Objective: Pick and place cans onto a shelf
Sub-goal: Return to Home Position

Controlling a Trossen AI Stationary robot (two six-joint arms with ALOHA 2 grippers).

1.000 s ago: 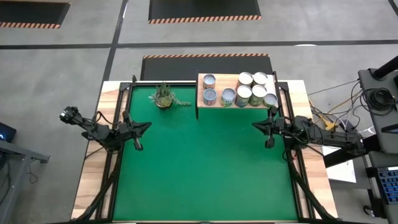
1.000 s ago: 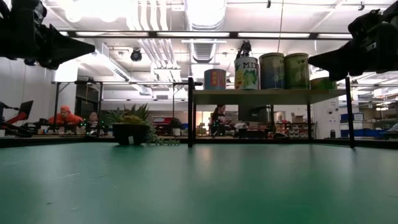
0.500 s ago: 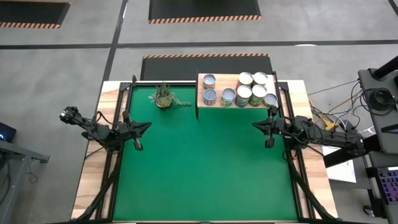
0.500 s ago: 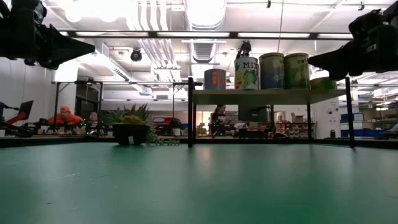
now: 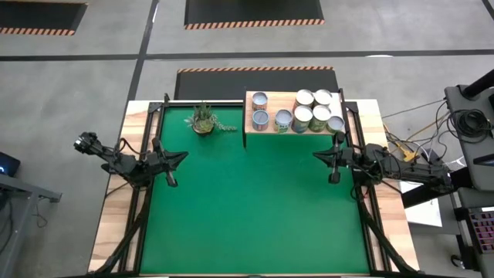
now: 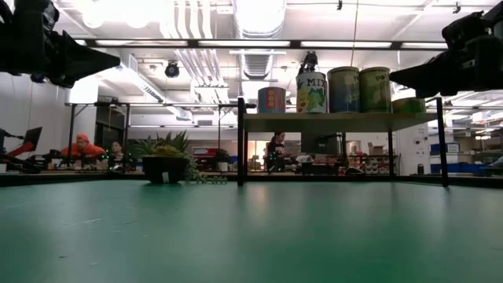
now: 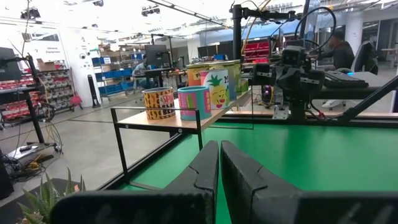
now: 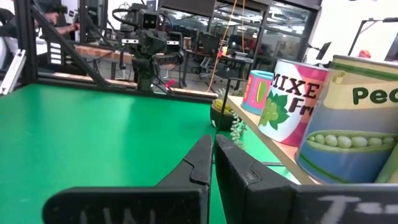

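Note:
Several cans point(image 5: 302, 116) stand upright on their bases on the light-wood shelf point(image 5: 272, 99) at the table's far edge, right of centre. In the low view the cans point(image 6: 343, 89) stand in a row on the shelf board point(image 6: 338, 120), which is raised on thin black legs. My left gripper point(image 5: 184, 157) hovers shut and empty over the mat's left side; its fingers show closed in the left wrist view point(image 7: 219, 163). My right gripper point(image 5: 315, 157) hovers shut and empty over the mat's right side, just near of the shelf; it also shows in the right wrist view point(image 8: 212, 157).
A small potted plant point(image 5: 204, 120) stands on the green mat point(image 5: 247, 208) left of the shelf. Black frame bars point(image 5: 147, 147) run along both table sides. Open green mat lies between the two grippers and toward the near edge. People show in the room beyond the table.

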